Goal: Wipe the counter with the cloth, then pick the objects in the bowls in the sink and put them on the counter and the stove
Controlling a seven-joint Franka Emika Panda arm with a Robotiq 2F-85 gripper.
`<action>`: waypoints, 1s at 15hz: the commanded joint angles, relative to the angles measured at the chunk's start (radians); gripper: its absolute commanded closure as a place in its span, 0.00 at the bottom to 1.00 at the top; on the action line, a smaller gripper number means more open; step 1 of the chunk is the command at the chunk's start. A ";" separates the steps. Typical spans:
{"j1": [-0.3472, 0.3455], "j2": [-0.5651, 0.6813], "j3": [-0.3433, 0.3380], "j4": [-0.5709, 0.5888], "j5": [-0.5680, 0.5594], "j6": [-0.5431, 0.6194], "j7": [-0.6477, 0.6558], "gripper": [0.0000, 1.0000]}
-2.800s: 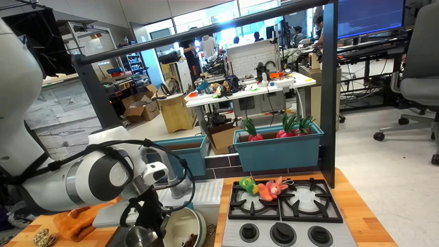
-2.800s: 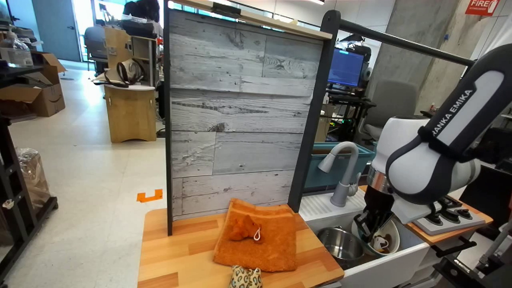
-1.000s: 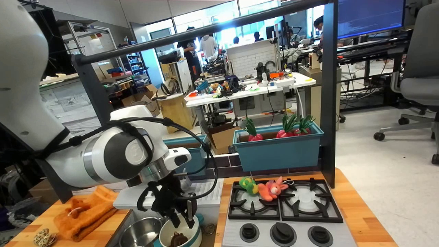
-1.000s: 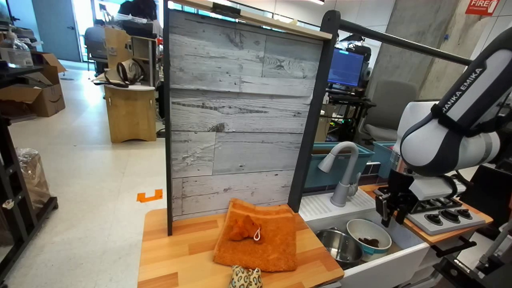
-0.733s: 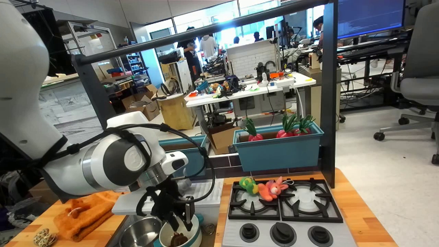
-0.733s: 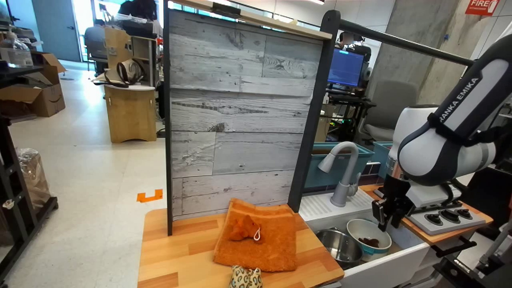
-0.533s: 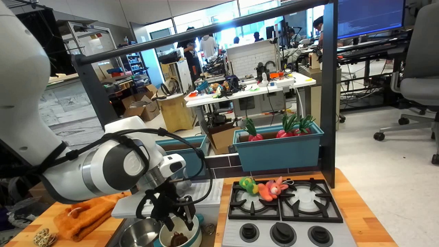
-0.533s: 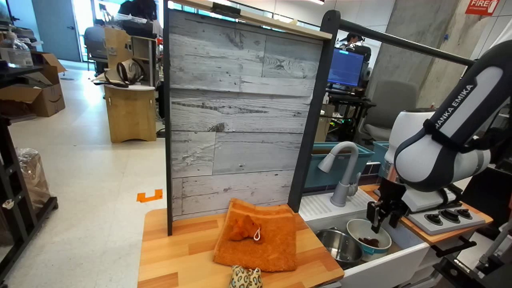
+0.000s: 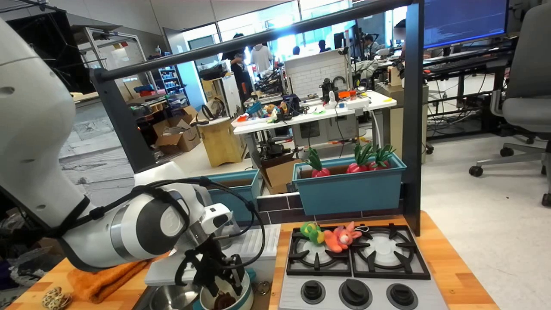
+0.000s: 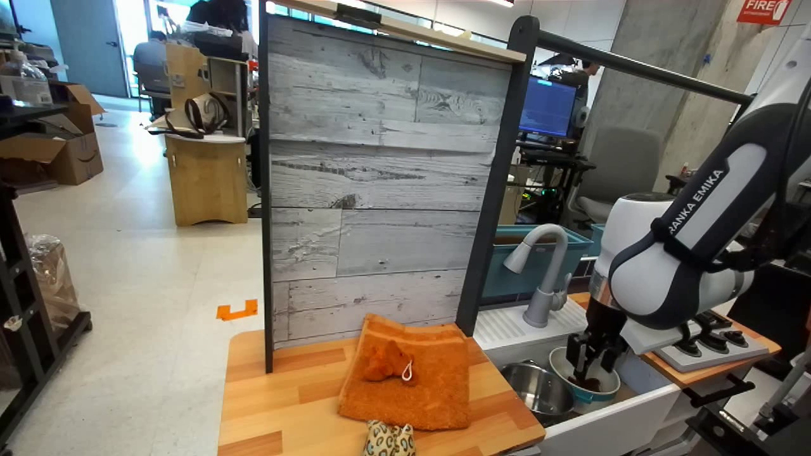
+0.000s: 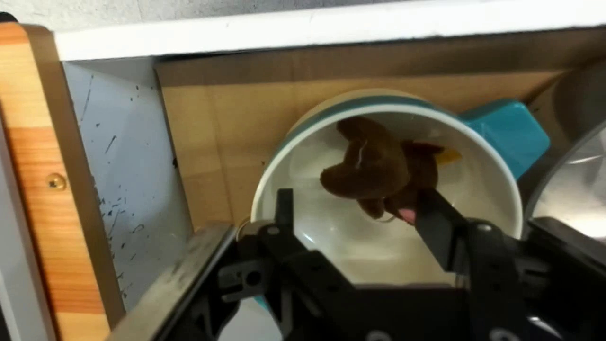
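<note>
Two fingers (image 11: 285, 208) of the gripper (image 11: 358, 208) hung over the bowl (image 11: 478, 189), spread apart, the rim around their tips in the wrist view; how deep they reached could not be told. The brown toy (image 11: 378, 166) lay in the bowl, towards the front of the sink (image 10: 614, 421), with one finger overlapping it; contact was unclear. Bare sink floor (image 11: 203, 151) separated the bowl from the side wall (image 11: 123, 142) by the stove (image 9: 332, 297), while the handle (image 11: 509, 135) pointed at the pot (image 10: 538, 386) across little room.

The sink held one bowl and one steel pot. Two toys, a green-and-yellow one (image 9: 311, 232) and a coral rabbit (image 9: 341, 237), lay on the stove behind three knobs (image 9: 313, 292). The counter (image 10: 298, 405) bore one orange cloth (image 10: 437, 392), one orange toy (image 10: 385, 362) on top and one spotted toy (image 10: 388, 438) near the cloth.

The faucet (image 10: 557, 266) stood behind the sink, a plank panel (image 10: 380, 190) behind the cloth, and two planters (image 9: 351, 189) farther back, one holding three radishes (image 9: 357, 167).
</note>
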 commanded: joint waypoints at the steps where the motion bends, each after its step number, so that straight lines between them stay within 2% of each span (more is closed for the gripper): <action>1: -0.014 0.049 0.022 0.035 -0.001 0.022 0.000 0.62; 6: -0.066 0.053 0.086 0.017 0.008 0.052 -0.031 0.98; 8: -0.080 0.002 0.109 -0.031 0.006 0.047 -0.045 1.00; 10: -0.048 -0.095 0.091 -0.127 0.006 0.008 -0.027 0.98; 12: 0.008 -0.198 0.040 -0.235 -0.006 0.046 -0.004 0.98; 15: 0.059 -0.323 -0.047 -0.331 -0.014 0.094 0.020 0.98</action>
